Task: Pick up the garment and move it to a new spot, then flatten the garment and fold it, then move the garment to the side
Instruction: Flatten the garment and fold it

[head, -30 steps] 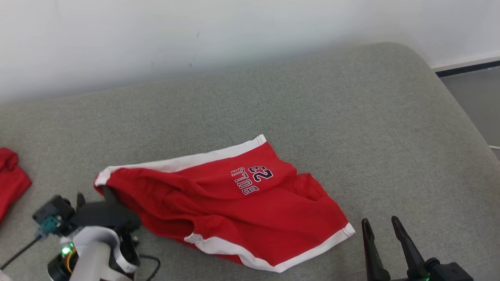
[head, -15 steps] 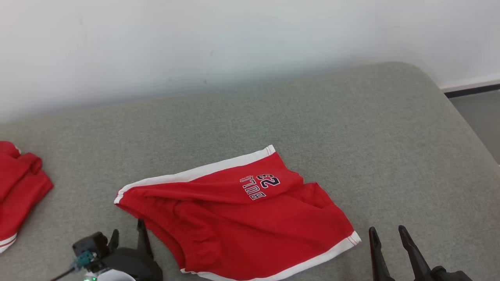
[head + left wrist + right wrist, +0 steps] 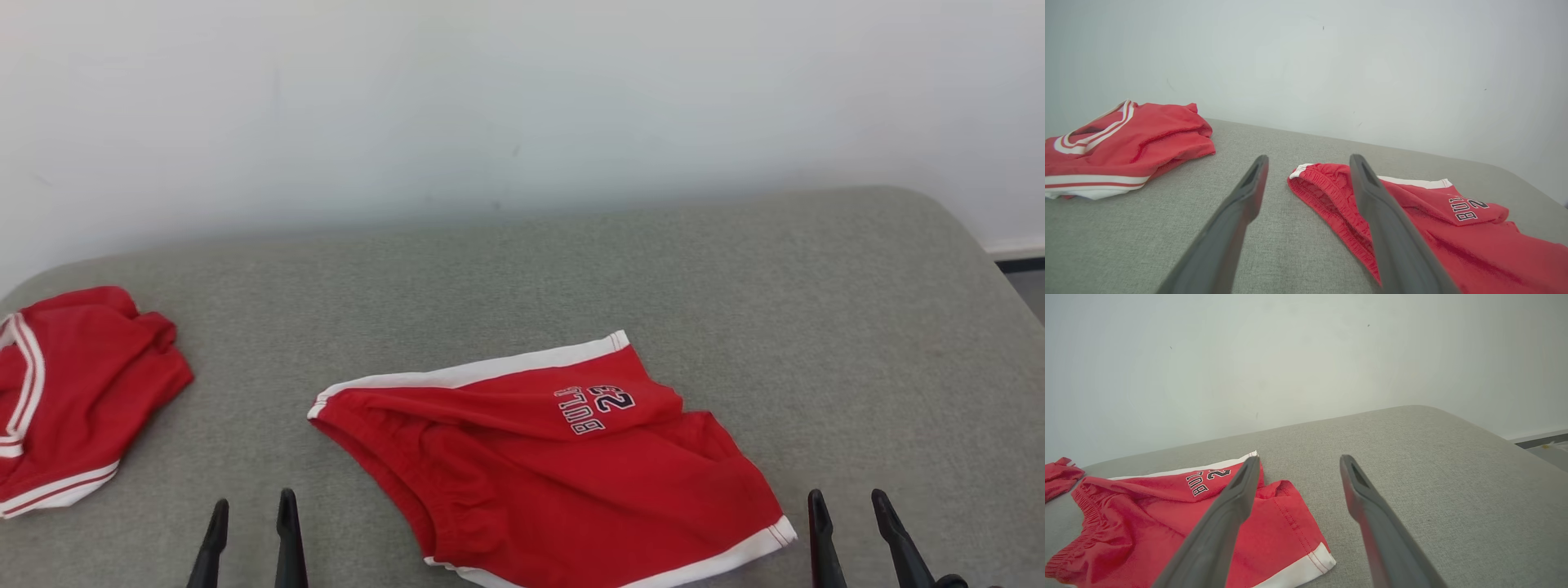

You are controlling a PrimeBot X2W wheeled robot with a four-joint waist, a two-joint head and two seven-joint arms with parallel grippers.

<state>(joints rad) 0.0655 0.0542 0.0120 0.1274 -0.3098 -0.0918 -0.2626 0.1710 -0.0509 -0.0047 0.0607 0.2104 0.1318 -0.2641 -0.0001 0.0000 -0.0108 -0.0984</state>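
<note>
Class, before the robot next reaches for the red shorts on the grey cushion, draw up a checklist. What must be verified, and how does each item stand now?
1. Left gripper open and empty: ok.
2. Right gripper open and empty: ok.
3. Red shorts lying flat: not ok; rumpled, with one layer folded over.
4. Shorts apart from the other red garment: ok; bare grey cushion lies between them.
5. Free cushion on the shorts' right for a new spot: ok.
6. Fabric underneath untangled: cannot tell.
</note>
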